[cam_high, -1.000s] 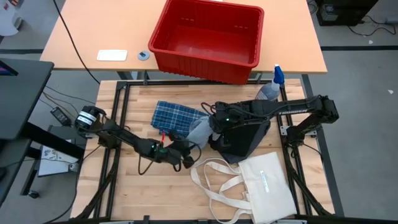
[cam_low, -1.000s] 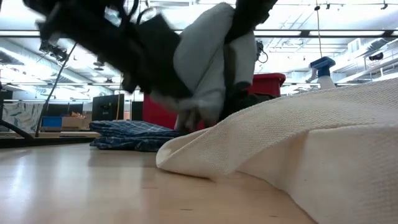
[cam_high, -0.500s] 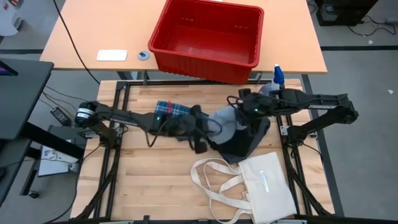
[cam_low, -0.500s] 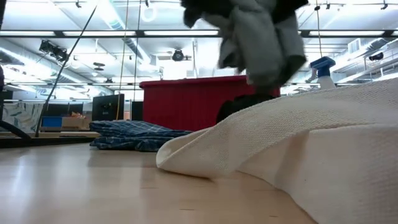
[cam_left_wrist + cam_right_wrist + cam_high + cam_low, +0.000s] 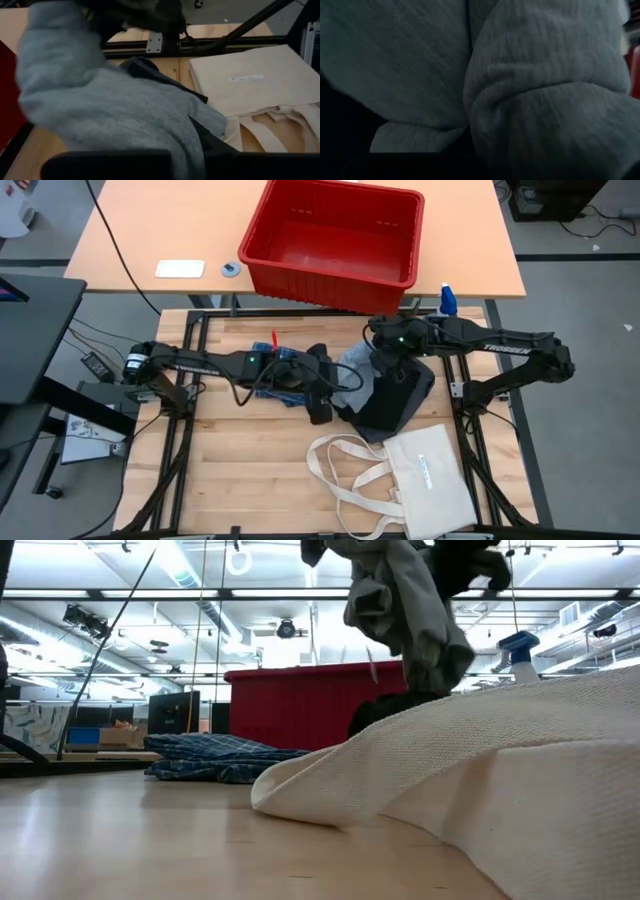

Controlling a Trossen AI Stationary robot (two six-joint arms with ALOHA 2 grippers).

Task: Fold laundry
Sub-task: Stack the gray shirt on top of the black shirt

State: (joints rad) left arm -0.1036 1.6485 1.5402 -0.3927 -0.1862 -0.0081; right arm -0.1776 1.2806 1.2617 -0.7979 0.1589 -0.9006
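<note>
The light blue-grey garment [image 5: 355,373] is lifted between both grippers and hangs bunched high in the low view [image 5: 405,600]. My left gripper [image 5: 327,385] is at its left side, shut on it. My right gripper [image 5: 384,350] is at its far right side, shut on it. The cloth fills the right wrist view and part of the left. A black piece [image 5: 400,395] lies heaped on the table beneath. The blue-white plaid piece [image 5: 288,360] lies flat under my left arm. I cannot pick out a separate dark grey piece. My left gripper holds the light blue-grey garment at its left part [image 5: 150,145], coming level from the table's left. The cloth drapes over the fingers and hides the place of contact. My right gripper holds the garment's far right part [image 5: 375,358] from the right. Bunched folds [image 5: 540,125] cover its fingers; the cloth hangs slack, clear of the table.
A cream tote bag [image 5: 425,470] with long handles lies at the near right and fills the low view's foreground [image 5: 520,770]. A red bin [image 5: 335,240] stands on the far table, a spray bottle [image 5: 447,300] beside it. Bare wood [image 5: 240,470] shows at the near left.
My left gripper has swung from the near middle of the table up and toward the far right, reaching the garment and closing on it. My right gripper has carried the garment toward the far right and higher. The garment has risen from hanging low to well clear of the table.
</note>
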